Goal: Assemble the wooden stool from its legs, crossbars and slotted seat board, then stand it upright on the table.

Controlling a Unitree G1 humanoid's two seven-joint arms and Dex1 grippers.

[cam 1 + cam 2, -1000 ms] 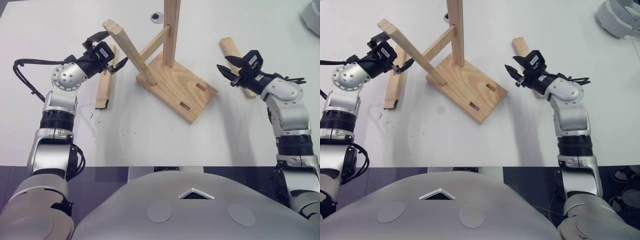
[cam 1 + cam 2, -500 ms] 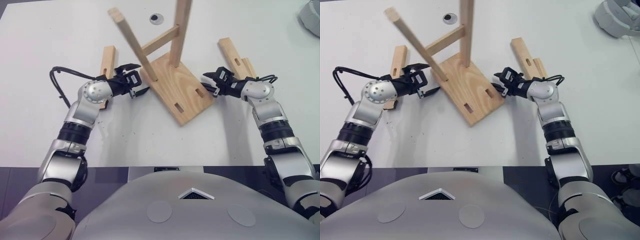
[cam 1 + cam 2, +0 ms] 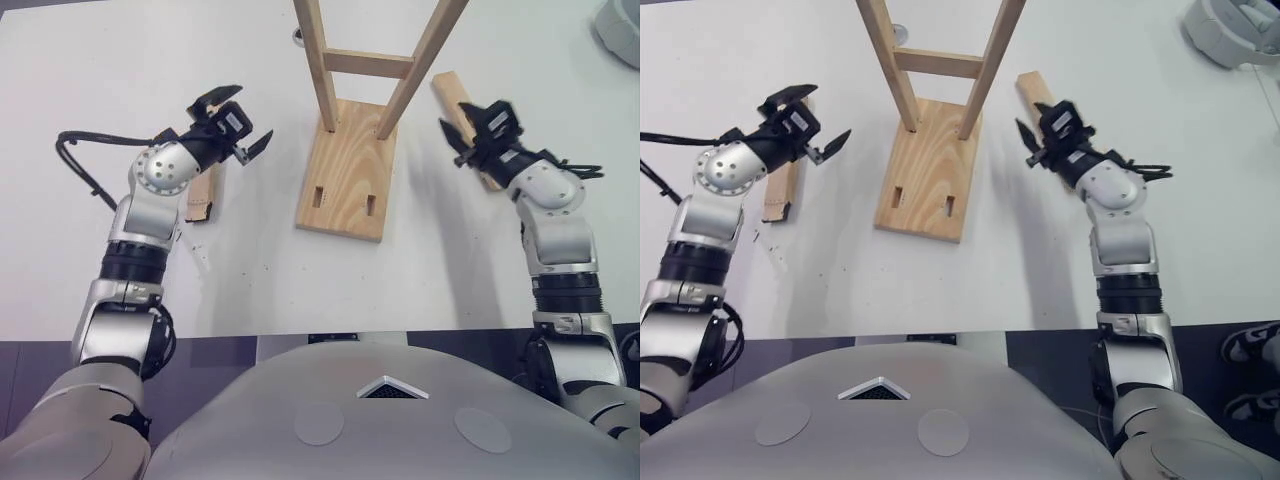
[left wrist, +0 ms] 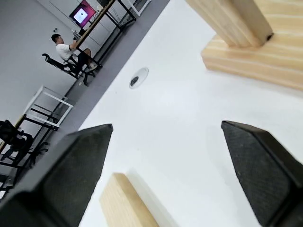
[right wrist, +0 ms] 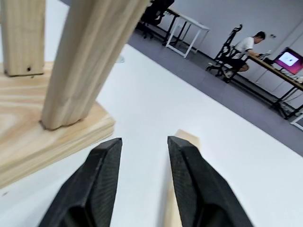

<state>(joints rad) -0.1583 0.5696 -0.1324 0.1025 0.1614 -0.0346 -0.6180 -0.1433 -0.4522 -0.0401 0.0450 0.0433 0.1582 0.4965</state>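
The slotted seat board (image 3: 340, 185) lies flat mid-table. Two legs (image 3: 322, 70) stand in its far slots, joined by a crossbar (image 3: 368, 64). Its two near slots (image 3: 318, 195) are empty. My left gripper (image 3: 237, 122) is open and holds nothing, left of the board, above a loose wooden piece (image 3: 204, 192). In the left wrist view its fingers (image 4: 71, 165) frame that piece's end (image 4: 128, 203). My right gripper (image 3: 455, 135) hovers open and holds nothing, right of the board, over another loose piece (image 3: 452, 92), whose end (image 5: 182, 142) lies past the fingertips (image 5: 111, 151).
A small round grommet (image 3: 298, 36) sits in the table behind the stool. A pale object (image 3: 620, 25) rests at the far right corner. A black cable (image 3: 75, 150) loops off my left forearm. White table stretches between the board and the near edge (image 3: 320, 325).
The board with its legs has turned, so its long side now points toward me. Both grippers have drawn back from its edges, outward and farther up the table.
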